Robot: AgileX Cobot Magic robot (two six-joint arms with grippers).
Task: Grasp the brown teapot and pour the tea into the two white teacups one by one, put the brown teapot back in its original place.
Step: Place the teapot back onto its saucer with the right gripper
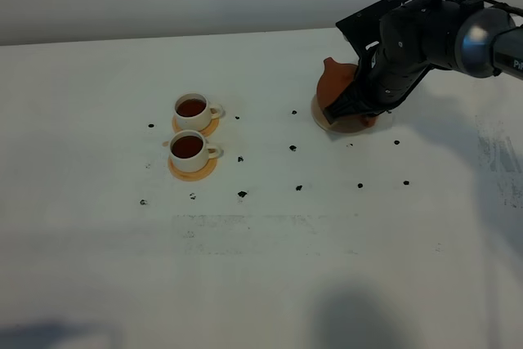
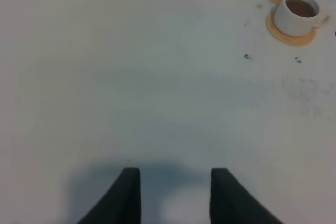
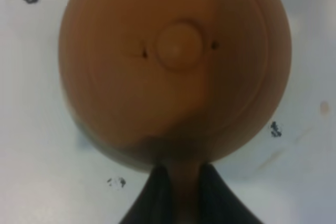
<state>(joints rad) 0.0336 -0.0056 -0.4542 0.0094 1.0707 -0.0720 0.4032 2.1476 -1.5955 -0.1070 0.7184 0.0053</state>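
Two white teacups are sitting one behind the other on the white surface, each on its own round orange coaster and each holding dark tea. One brown teapot, round, smooth and clay-like with a small knob on its lid, is sitting on a pale round disc, well apart from the cups. The right hand is pinching the teapot's handle. The left hand is hanging spread apart, holding nothing.

Open white counter stretches wide between the two cream-white handled teacups on orange-tan coasters and the squat reddish-brown clay teapot. Between the cups and the teapot, only small black specks. Black right arm crowds the teapot.
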